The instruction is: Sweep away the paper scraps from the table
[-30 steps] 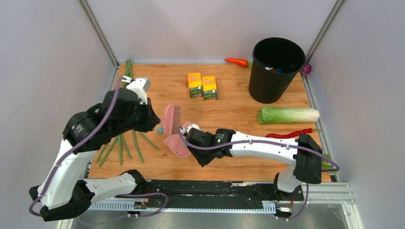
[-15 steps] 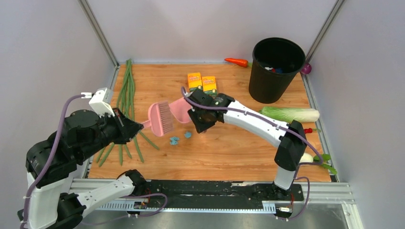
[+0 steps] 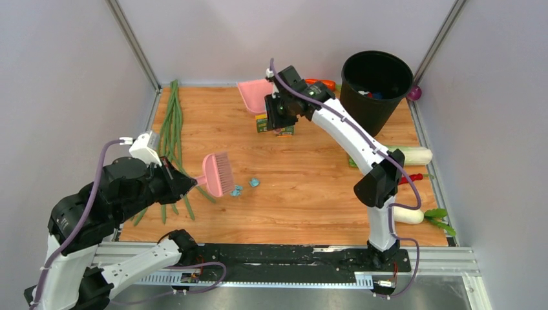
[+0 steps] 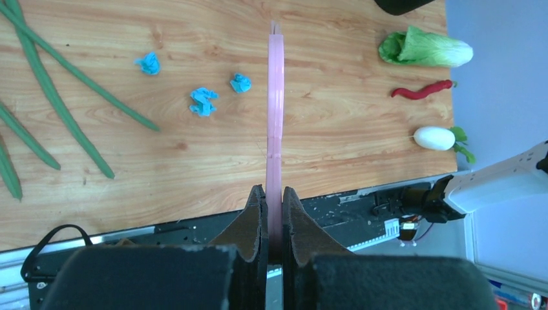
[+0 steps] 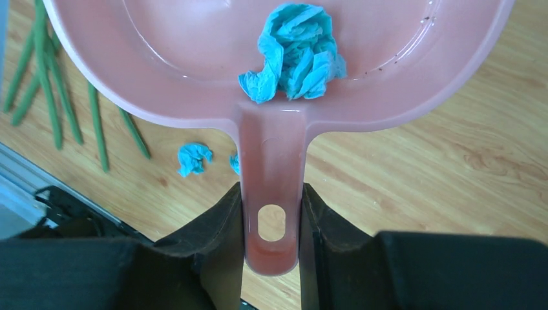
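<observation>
My left gripper (image 3: 189, 183) is shut on the handle of a pink brush (image 3: 220, 173), held at the table's left. In the left wrist view the gripper (image 4: 274, 194) clamps the brush (image 4: 276, 110), seen edge-on. Three teal paper scraps (image 4: 203, 101) lie on the wooden table (image 3: 310, 200); two show in the top view (image 3: 236, 190). My right gripper (image 3: 276, 106) is shut on the handle of a pink dustpan (image 3: 251, 95), raised over the far middle. In the right wrist view the gripper (image 5: 271, 188) holds the dustpan (image 5: 181, 45) with one scrap (image 5: 294, 61) inside.
A black bin (image 3: 371, 97) stands at the back right with a carrot (image 3: 320, 82) beside it. Yellow-orange boxes (image 3: 274, 124) sit under the right wrist. Green beans (image 3: 171, 123) lie along the left edge. A cabbage (image 3: 413, 155), red chili (image 3: 408, 179) and white radish (image 3: 407, 214) lie at the right.
My right arm has lifted the dustpan from the near middle up and toward the far back. My left gripper has drawn back to the left with the brush, leaving scraps on the table.
</observation>
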Controlling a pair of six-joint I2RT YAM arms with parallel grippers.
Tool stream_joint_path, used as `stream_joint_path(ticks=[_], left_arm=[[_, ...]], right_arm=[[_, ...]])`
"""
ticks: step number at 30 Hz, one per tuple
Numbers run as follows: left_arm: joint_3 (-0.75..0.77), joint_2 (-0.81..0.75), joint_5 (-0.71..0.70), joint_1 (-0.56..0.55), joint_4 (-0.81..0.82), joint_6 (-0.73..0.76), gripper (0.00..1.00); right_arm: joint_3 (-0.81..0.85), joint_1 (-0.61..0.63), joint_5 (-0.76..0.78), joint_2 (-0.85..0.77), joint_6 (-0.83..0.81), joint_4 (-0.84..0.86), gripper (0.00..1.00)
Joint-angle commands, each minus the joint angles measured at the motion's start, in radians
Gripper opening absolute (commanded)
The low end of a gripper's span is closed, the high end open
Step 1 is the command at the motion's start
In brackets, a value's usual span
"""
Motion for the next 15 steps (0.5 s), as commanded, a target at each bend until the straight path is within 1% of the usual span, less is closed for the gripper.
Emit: stream_joint_path(ticks=[1, 3, 6, 12, 15], left_arm=[[-0.039, -0.010, 0.007, 0.000, -0.108, -0.031, 0.00], [-0.054, -0.017, 0.013, 0.001, -0.101, -0.037, 0.00], [-0.076, -0.028, 0.015, 0.000, -0.099, -0.046, 0.00], [-0.091, -0.028, 0.010, 0.000, -0.091, -0.051, 0.00], [-0.093, -0.013, 0.015, -0.002, -0.082, -0.039, 0.00]], right_arm=[[0.169, -0.064, -0.089, 0.053, 0.042, -0.003, 0.00], [0.204, -0.091, -0.106, 0.067, 0.043, -0.003, 0.00], [0.215, -0.157, -0.149, 0.062, 0.054, 0.004, 0.00], [0.197, -0.331, -0.249, 0.005, 0.103, 0.079, 0.00], [0.188, -0.429, -0.334, -0.021, 0.164, 0.128, 0.00]])
